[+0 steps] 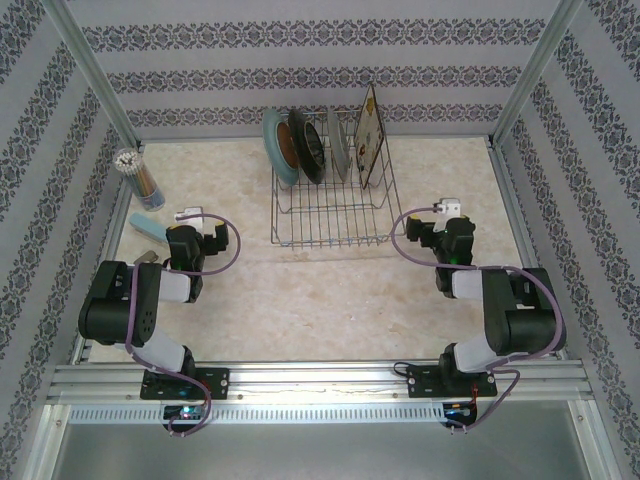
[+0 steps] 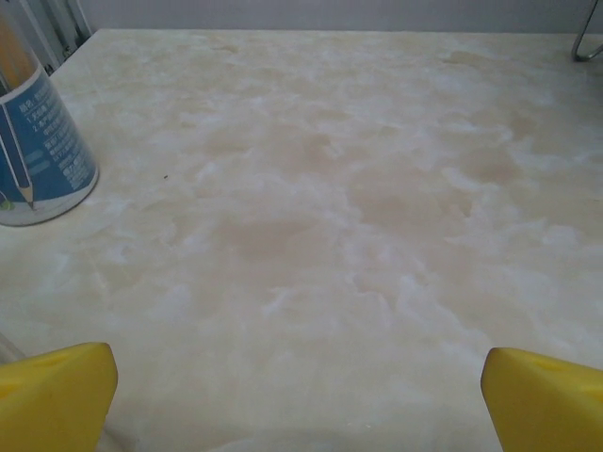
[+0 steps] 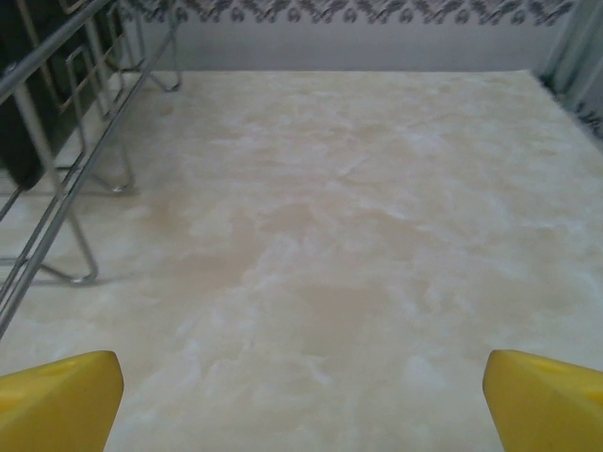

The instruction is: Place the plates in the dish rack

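Nearest, bolted side by side along the near edge of the bench point(image 1: 300, 295): left arm base point(image 1: 185, 383) and right arm base point(image 1: 440, 380). A little farther in, toward the left edge: left hand point(image 2: 301, 403), spread fully wide, yellow fingertips point(image 2: 57, 395) at opposite lower corners of the wrist view, bare marbled surface between them, gripping nothing. Level with it, toward the right edge: right hand point(image 3: 301, 403), likewise spread wide, its fingertips point(image 3: 546, 395) well apart, gripping nothing. Just beyond the left hand, by the left edge: a flat pale-blue object point(image 1: 148, 225), too small to identify. Farther along that edge, toward the far left corner: pencil cup point(image 1: 140, 178), upright, packed with coloured pencils. In the middle of the far half of the bench, well apart from the left hand but close beside the right: dish rack point(image 1: 330, 215), open silver wire, one long side running up the left of the right wrist view. Standing on edge in the rack's far end, left to right: light-blue plate point(image 1: 275, 150), dark-brown-rimmed plate point(image 1: 303, 147), grey plate point(image 1: 338, 145), then square plate point(image 1: 368, 135) with dark border, tallest, leaning slightly right. Behind the far edge: striped patterned wallpaper point(image 1: 320, 75).
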